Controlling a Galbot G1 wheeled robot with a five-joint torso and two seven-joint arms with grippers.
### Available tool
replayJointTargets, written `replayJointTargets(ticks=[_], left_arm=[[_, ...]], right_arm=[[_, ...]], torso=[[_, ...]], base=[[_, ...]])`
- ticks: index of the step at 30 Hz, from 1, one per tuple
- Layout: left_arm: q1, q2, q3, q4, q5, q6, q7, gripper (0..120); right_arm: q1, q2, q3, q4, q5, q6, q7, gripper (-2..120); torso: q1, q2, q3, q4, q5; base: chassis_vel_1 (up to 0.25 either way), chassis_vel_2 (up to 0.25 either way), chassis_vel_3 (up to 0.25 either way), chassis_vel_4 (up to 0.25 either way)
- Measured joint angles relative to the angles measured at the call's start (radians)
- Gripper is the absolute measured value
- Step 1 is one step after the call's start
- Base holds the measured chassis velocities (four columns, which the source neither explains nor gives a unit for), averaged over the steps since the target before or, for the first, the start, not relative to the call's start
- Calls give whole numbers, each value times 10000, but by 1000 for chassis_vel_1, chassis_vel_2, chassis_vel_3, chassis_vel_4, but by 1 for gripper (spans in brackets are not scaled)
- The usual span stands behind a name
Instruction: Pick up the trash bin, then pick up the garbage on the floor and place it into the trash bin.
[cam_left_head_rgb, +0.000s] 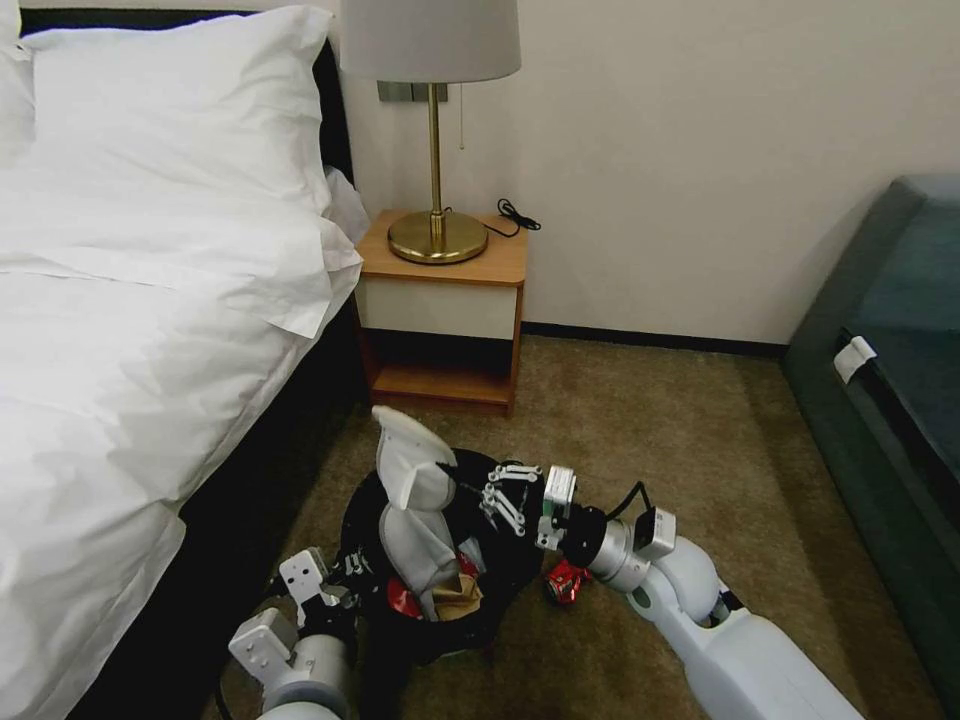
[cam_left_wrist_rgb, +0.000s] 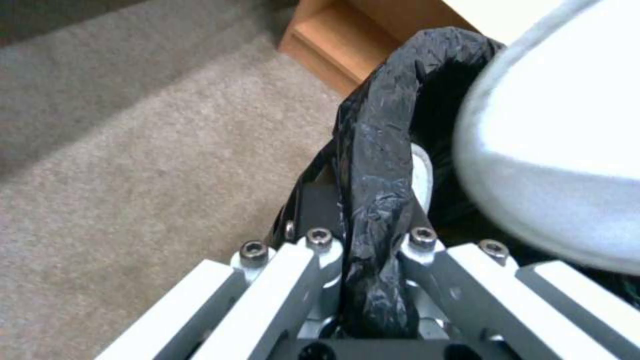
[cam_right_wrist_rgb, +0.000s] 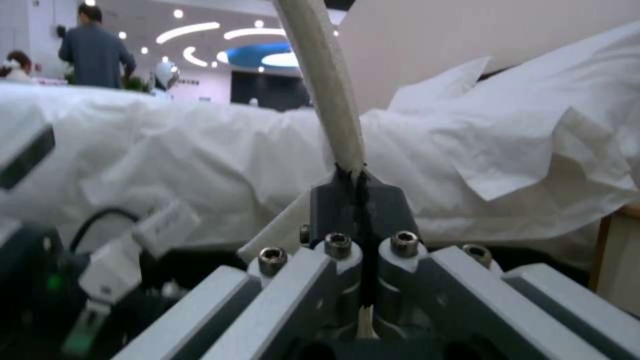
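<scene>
Head view: slipper (cam_left_head_rgb: 412, 500) partly hides bin (cam_left_head_rgb: 505, 585).

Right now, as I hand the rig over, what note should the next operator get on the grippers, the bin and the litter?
Left gripper: shut on the bag-covered rim of the trash bin, which sits by the bed.
Right gripper: shut on the edge of a white slipper, held upright over the bin's mouth.
Done: bin is gripped; a second slipper, a brown paper bag and something red already lie inside.
Left: release the held slipper into the bin; a crushed red can lies on the carpet beside the bin, under the right wrist.
</scene>
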Motion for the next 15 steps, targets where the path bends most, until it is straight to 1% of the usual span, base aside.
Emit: replayJointTargets(ticks=[5,6,8,9,10,12,13,14,15], left_arm=[[83,-11,60,-99,94,-32,7,4],[103,-11,52,-118,115,-43,6,4],[103,-11,52,-118,115,-43,6,4],[125,-11,34,-156,123,-63,8,4],[135,-11,22,-180,123,-72,12,4],[161,3,-8,-271,122,-96,29,4],[161,3,-8,-271,122,-96,29,4],[171,8,-15,-295,119,-99,30,4],[177,12,-17,-330,118,-102,32,4]], right_arm=[[-36,-25,56,-107,-223,40,-40,1],[-39,-65,89,-109,-247,41,-42,5],[-39,-65,89,-109,-247,41,-42,5],[-54,-131,145,-109,-261,36,-43,11],[-70,-159,166,-108,-269,33,-43,15],[-149,-232,233,-96,-279,16,-31,28],[-149,-232,233,-96,-279,16,-31,28],[-177,-245,244,-86,-279,1,-18,32],[-209,-267,266,-63,-279,-25,-6,38]], torso=[[0,0,0,1,1],[0,0,0,0,0],[0,0,0,0,0],[0,0,0,0,0],[0,0,0,0,0],[0,0,0,0,0],[0,0,0,0,0],[0,0,0,0,0],[0,0,0,0,1]], base=[[0,0,0,0],[0,0,0,0],[0,0,0,0],[0,0,0,0],[0,0,0,0],[0,0,0,0],[0,0,0,0],[0,0,0,0],[0,0,0,0]])
